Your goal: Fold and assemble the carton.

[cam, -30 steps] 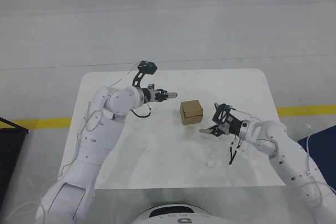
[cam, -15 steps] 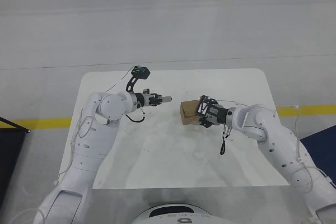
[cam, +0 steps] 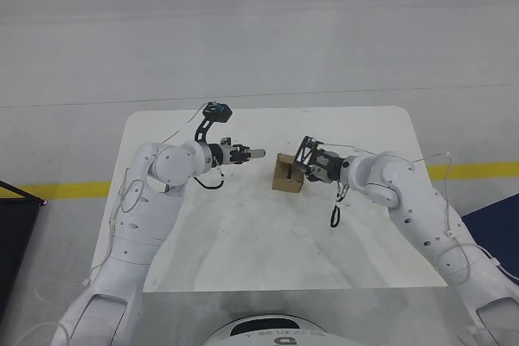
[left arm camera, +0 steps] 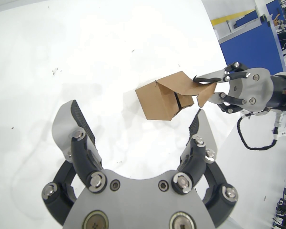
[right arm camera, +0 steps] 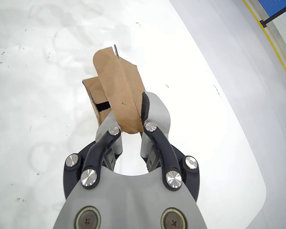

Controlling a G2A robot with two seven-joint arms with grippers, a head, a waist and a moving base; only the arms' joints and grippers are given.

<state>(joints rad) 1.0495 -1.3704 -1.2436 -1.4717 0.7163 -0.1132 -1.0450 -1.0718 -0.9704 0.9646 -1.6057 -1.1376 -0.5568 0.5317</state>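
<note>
Right gripper point(right arm camera: 130, 110) clamped on carton point(right arm camera: 119, 91) flap. Carton tilted, flaps partly open, near table point(cam: 242, 242) centre. Left gripper point(left arm camera: 136, 111) spread wide, held nothing, hovered near carton's opposite side, not touching.

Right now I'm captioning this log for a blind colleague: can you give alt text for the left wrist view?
The right tool pinches an open flap of the brown carton, which sits tilted on the white table. The left tool is open in the foreground, apart from the carton.
</note>
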